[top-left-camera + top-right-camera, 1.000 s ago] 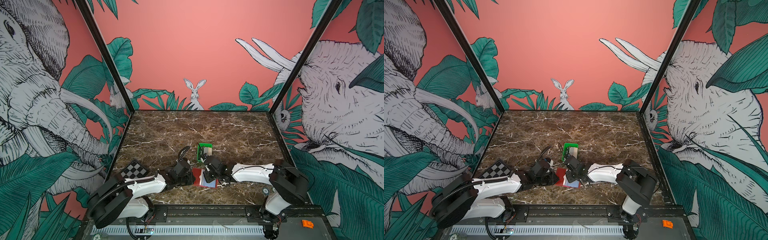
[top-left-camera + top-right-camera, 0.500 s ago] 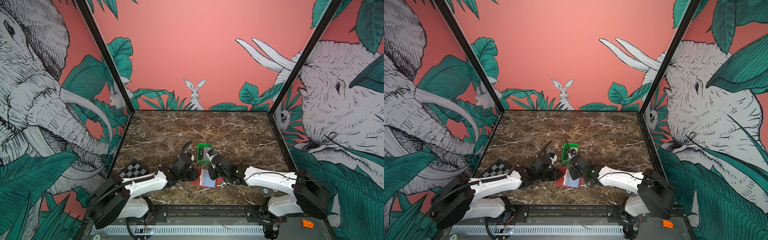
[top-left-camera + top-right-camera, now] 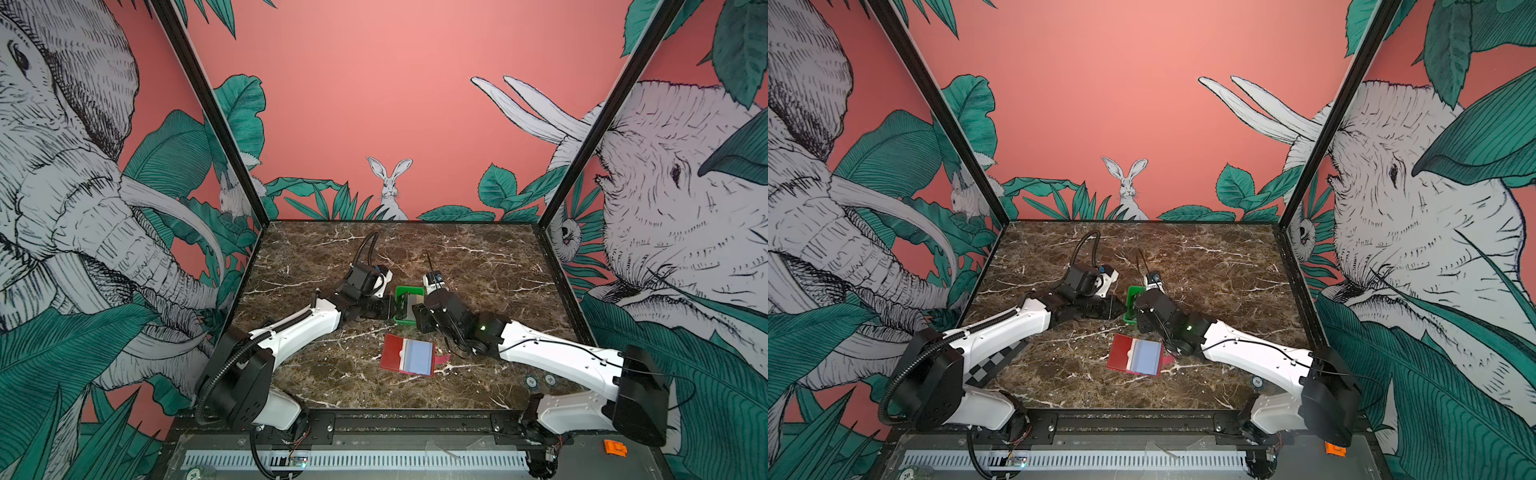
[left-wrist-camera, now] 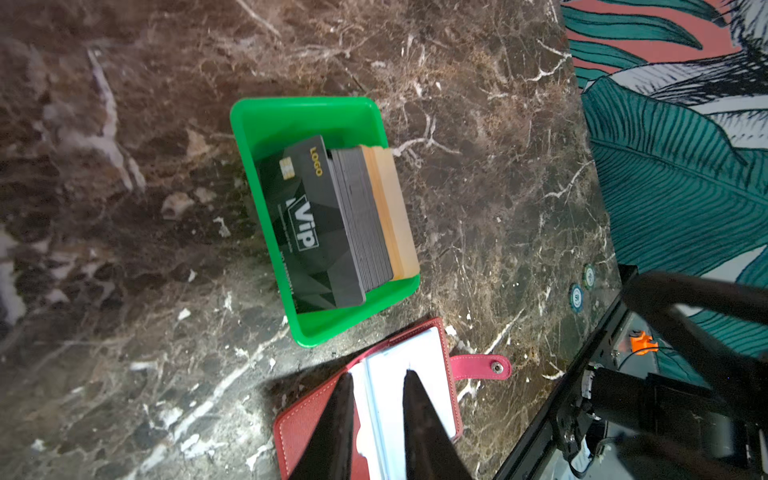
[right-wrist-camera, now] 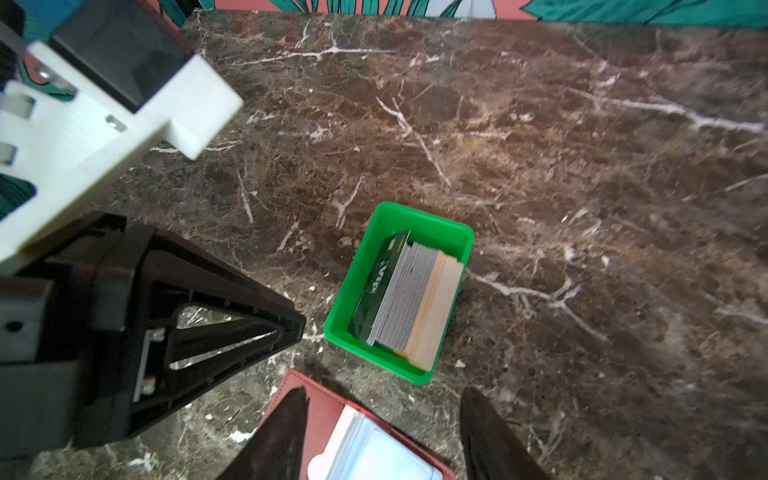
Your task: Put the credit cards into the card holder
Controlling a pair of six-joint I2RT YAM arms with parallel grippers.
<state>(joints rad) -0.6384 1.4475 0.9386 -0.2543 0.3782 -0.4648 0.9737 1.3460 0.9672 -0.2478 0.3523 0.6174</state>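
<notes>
Right wrist view: I am drawing the right gripper (image 5: 384, 395), newly spread, off the card holder (image 5: 328, 405) lying open near the tray (image 5: 374, 358), toward its credit cards (image 5: 403, 299) for a pick; left gripper (image 4: 378, 376) narrowly parted.

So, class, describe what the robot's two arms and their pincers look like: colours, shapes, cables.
The left arm and right arm have white shells between bulky black joints. A ribbed black hose runs along the left; a thin black cable follows the right, near a small green light. The left pincer and right pincer have black, tapering fingers.
</notes>
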